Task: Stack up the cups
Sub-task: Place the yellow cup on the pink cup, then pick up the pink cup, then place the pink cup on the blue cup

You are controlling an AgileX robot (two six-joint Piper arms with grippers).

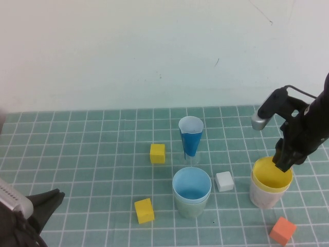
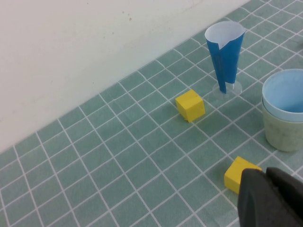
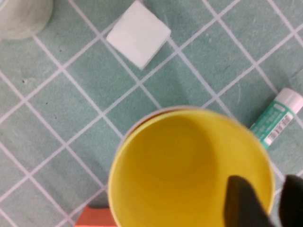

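The yellow cup [image 1: 271, 174] sits nested in the pale pink cup [image 1: 263, 195] at the right. My right gripper [image 1: 284, 164] straddles the yellow cup's far rim, one finger inside and one outside, with a gap showing in the right wrist view [image 3: 265, 182]. The yellow cup [image 3: 180, 161] takes up the lower middle of that view. The light blue cup [image 1: 191, 185] sits nested in the sage green cup [image 1: 190, 207] at the centre. Both show in the left wrist view, the blue cup [image 2: 286, 97] above the green one [image 2: 283, 135]. My left gripper [image 1: 51, 198] is shut and empty at the near left.
A narrow dark-blue cone cup [image 1: 191, 136] stands behind the centre stack. Two yellow blocks [image 1: 158, 153] [image 1: 144, 210] lie left of the centre. A white block [image 1: 224, 181] lies between the stacks. An orange block [image 1: 282, 230] lies near the right front. A glue stick [image 3: 277, 118] lies beside the yellow cup.
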